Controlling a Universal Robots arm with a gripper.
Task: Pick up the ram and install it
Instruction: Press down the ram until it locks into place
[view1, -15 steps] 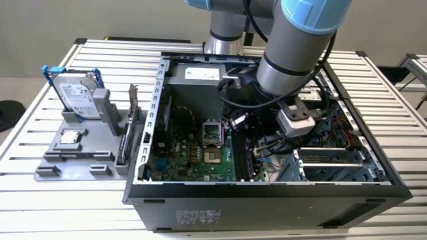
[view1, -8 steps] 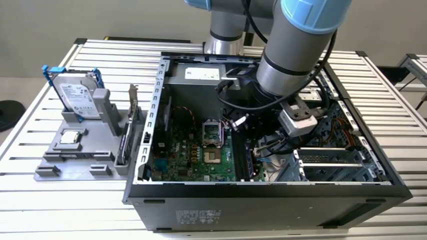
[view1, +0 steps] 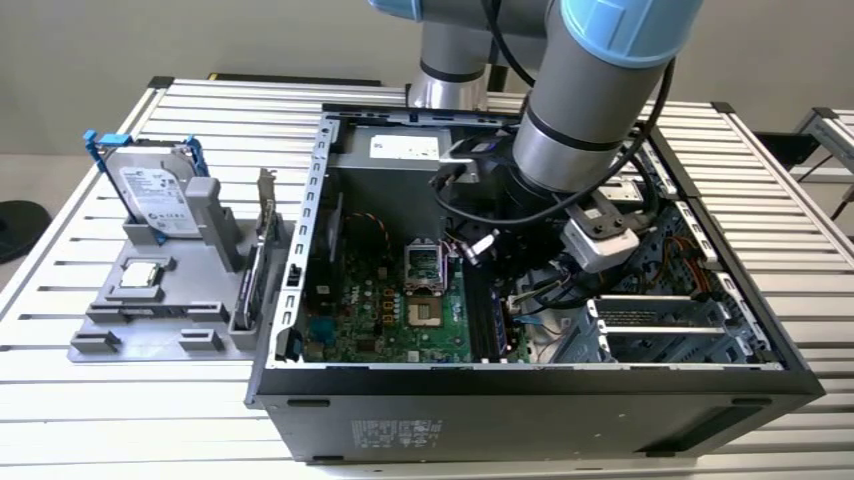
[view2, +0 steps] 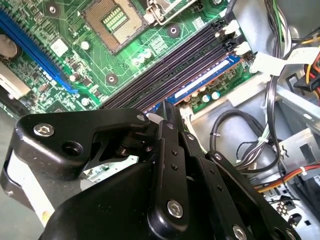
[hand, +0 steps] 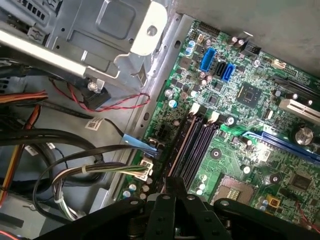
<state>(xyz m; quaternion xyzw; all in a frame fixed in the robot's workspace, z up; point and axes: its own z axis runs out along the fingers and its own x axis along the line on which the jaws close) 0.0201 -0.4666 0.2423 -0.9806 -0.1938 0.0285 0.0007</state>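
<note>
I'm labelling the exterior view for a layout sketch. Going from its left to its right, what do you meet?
Hard drive in its blue frame, standing on the grey holder → expansion card upright at the holder's edge → open computer case with its green motherboard → the arm's gripper inside the case.

Exterior light: even, diffuse light is falling from above; we are seeing the slatted table (view1: 134, 420) shining pale, with soft glare along its ribs.
Case interior: the arm (view1: 587, 110) is casting shade across the open computer case (view1: 534, 395), dimming the cables.
Second wrist view: the motherboard (view2: 125, 55) is glowing bright green and crisp; the black gripper (view2: 172, 112) is looming dark, slightly soft.
First wrist view: the metal bracket (hand: 125, 30) is glaring; cables are sinking into shadow.
</note>
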